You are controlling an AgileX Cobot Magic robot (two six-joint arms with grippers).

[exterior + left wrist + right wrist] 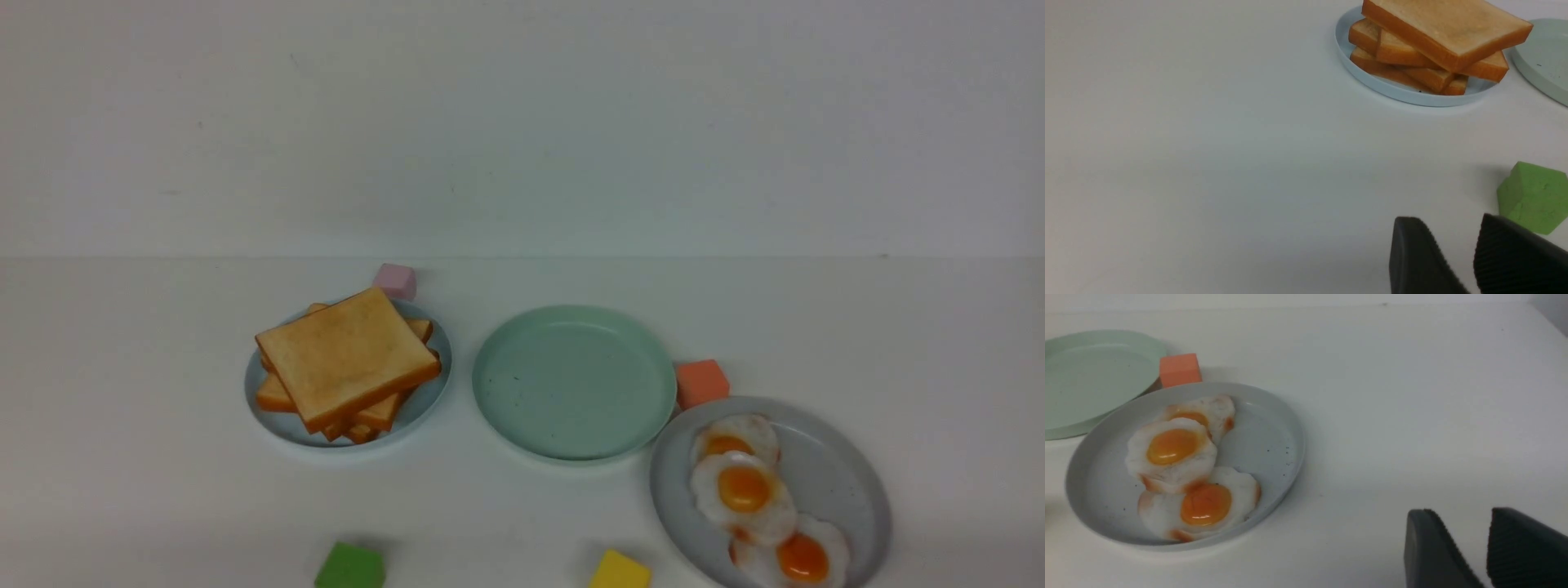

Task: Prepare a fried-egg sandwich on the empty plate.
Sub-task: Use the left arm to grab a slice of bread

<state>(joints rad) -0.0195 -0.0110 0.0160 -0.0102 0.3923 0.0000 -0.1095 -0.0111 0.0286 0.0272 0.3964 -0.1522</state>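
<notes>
A stack of several golden toast slices [347,359] lies on a pale blue plate [273,426] at the left. It also shows in the left wrist view [1445,28]. The mint-green plate [574,381] sits in the middle with nothing on it. Three fried eggs [743,490] overlap on a grey plate [841,474] at the right, also in the right wrist view [1171,447]. Neither gripper shows in the front view. My left gripper [1449,222] is open and empty above bare table, well short of the toast. My right gripper [1459,514] is open and empty, off to the side of the egg plate [1265,437].
A pink cube [396,280] stands behind the toast plate. An orange cube [702,382] sits between the mint and grey plates. A green cube [349,566] and a yellow cube [620,570] lie at the front edge. The green cube [1533,198] is close beside my left gripper.
</notes>
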